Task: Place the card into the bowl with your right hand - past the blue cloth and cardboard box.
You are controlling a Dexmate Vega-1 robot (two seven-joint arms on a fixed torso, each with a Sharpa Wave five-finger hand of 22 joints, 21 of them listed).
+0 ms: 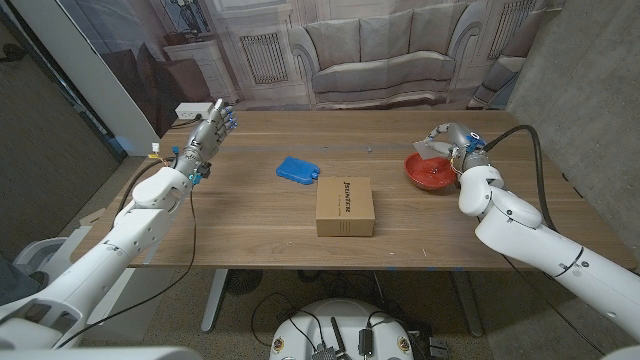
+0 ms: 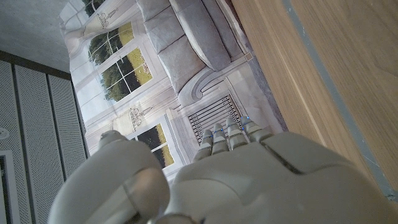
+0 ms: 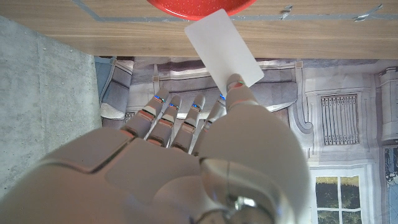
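Nearest me, one brown cardboard box [image 1: 345, 207], one blue cloth [image 1: 297, 170] beyond it, one round red bowl [image 1: 429, 172] off right. My right hand [image 1: 450, 147] pinches one plain white rectangular card [image 3: 224, 48], flat and unmarked, tilted over the bowl's rim. My left hand [image 1: 206, 134] holds nothing, fingers [image 2: 227, 137] straight.

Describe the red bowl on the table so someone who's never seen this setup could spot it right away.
Start at the wooden table and look to the robot's right side, where the right hand holds a white card. The bowl sits just by that hand. It is the only round red thing; the blue cloth and cardboard box lie mid-table.
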